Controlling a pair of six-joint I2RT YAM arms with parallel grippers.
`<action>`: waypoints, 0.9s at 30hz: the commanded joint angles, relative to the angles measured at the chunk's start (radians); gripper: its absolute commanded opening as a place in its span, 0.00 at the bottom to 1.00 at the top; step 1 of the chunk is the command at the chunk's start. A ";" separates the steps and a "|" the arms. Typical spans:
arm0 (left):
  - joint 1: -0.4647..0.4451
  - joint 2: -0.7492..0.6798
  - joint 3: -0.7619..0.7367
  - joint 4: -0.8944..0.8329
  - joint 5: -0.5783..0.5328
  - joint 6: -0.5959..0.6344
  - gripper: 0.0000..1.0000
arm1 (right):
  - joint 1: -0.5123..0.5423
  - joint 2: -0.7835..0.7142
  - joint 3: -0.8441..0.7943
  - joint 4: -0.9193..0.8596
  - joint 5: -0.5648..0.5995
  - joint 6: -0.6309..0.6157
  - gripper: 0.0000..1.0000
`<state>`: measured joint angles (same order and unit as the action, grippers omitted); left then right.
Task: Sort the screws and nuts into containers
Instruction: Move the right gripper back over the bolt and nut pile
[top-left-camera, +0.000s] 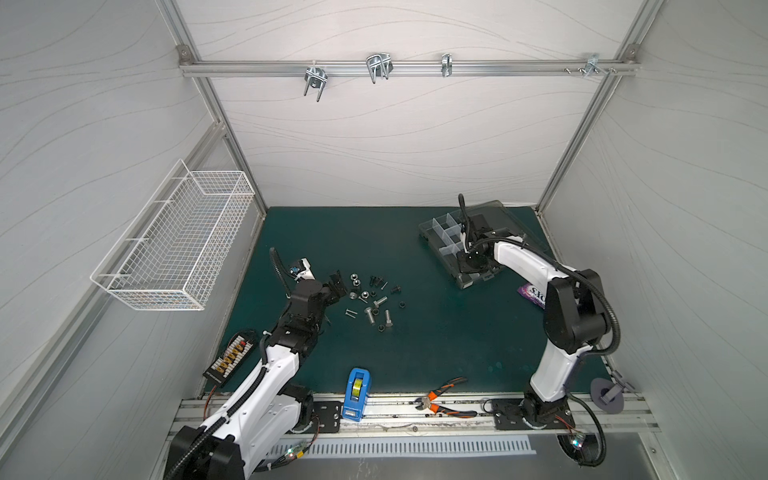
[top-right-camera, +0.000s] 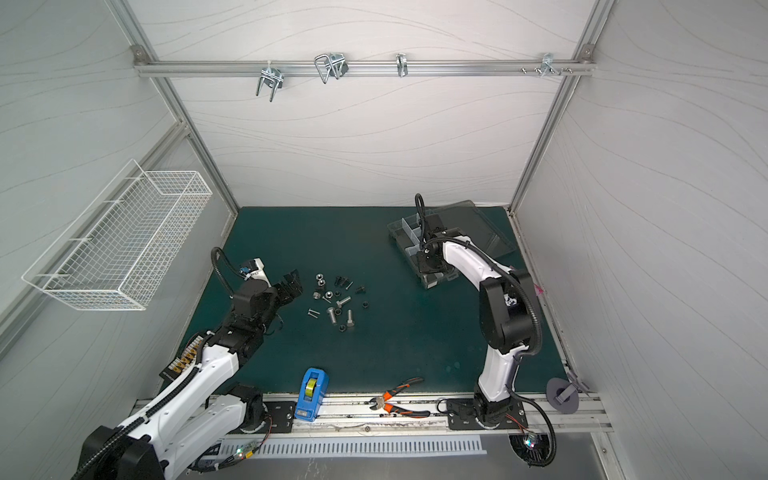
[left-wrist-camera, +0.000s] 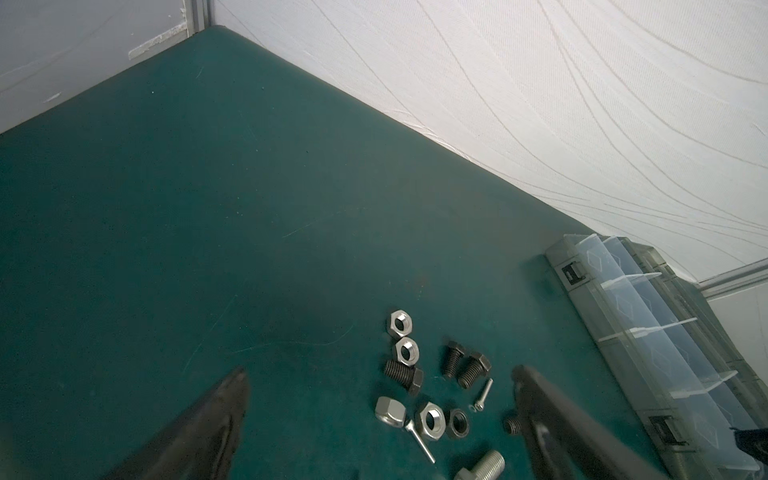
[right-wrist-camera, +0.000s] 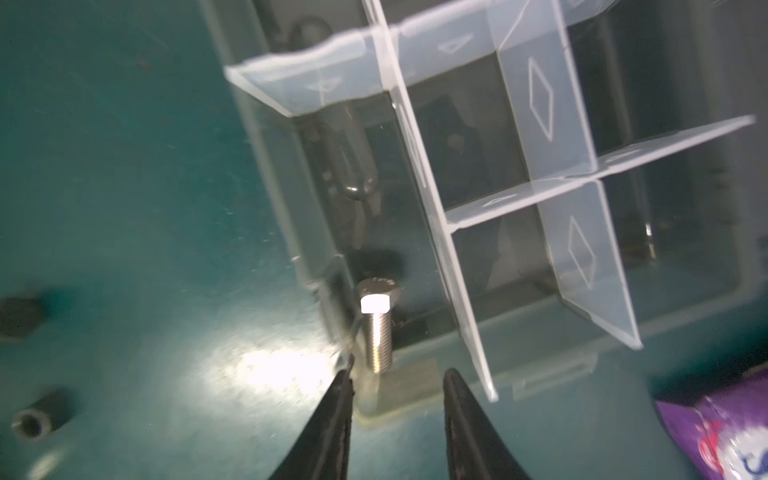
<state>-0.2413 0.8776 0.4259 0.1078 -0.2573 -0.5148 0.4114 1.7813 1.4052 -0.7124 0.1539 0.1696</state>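
Well, the table (top-left-camera: 415, 353) was a matte teal mat, faintly scuffed. At its far right sat the containers (top-left-camera: 434, 232), smoky clear plastic cells split by thin translucent dividers (right-wrist-camera: 419, 174). My right gripper (right-wrist-camera: 399, 374) hovered at a corner cell, its black tapered fingers parted and holding nothing. A threaded silver hex-head bolt (right-wrist-camera: 376, 328) lay just past them, blurred, seemingly inside that cell. My left gripper (left-wrist-camera: 380, 372) was spread wide over the loose screws (left-wrist-camera: 473, 370) and hexagonal nuts (left-wrist-camera: 406, 351) mid-table.
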 joint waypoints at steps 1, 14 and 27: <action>-0.003 -0.007 0.045 0.005 -0.027 -0.031 1.00 | 0.079 -0.088 -0.017 -0.056 0.016 0.074 0.39; -0.003 -0.009 0.040 -0.023 -0.030 -0.053 1.00 | 0.490 0.010 0.011 -0.064 -0.042 0.267 0.53; -0.002 -0.012 0.039 -0.042 -0.031 -0.067 1.00 | 0.613 0.256 0.191 -0.084 -0.085 0.243 0.63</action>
<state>-0.2413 0.8768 0.4259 0.0566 -0.2729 -0.5617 1.0134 1.9945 1.5627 -0.7528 0.0853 0.4183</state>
